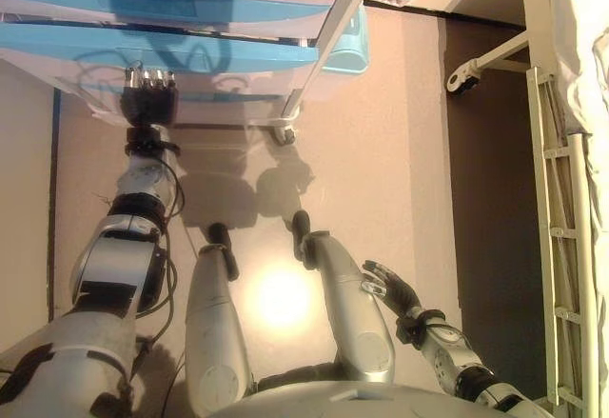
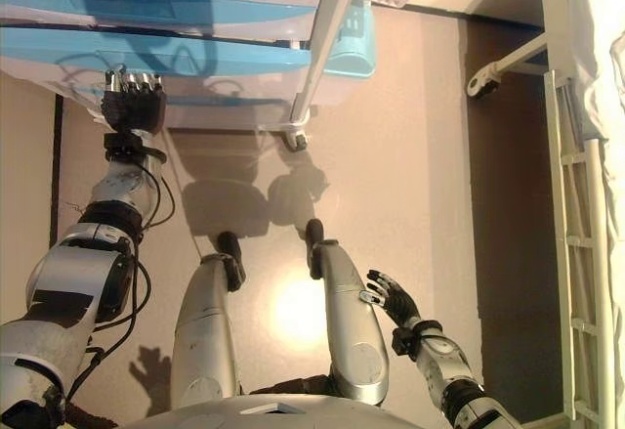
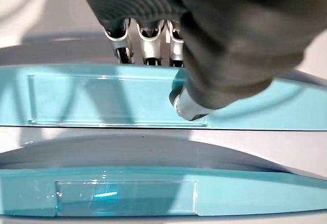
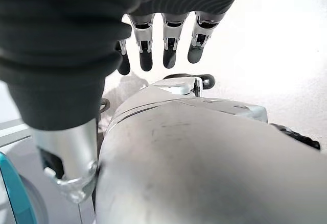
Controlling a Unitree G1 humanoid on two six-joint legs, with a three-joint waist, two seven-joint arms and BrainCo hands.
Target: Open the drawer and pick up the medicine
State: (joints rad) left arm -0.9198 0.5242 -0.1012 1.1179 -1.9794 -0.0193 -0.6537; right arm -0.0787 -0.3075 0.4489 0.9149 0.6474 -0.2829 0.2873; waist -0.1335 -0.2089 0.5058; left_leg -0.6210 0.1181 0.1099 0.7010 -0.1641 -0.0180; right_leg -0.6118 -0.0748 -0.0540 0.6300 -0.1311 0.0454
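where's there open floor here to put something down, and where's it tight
Free: the tan floor between the drawer cart's caster and the dark strip by the bed frame; the right hand hangs open at its near edge. Tight: at the cart's blue drawers, where the left hand reaches the lowest front, and around the bed's caster.

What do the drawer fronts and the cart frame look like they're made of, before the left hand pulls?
The drawer fronts look like glossy translucent blue plastic: they catch highlights and reflections, and shadows show through. The cart frame looks like white plastic or painted metal, smooth and matte; I cannot tell which. The left hand is up against the lowest drawer front; the right hand hangs open, idle.
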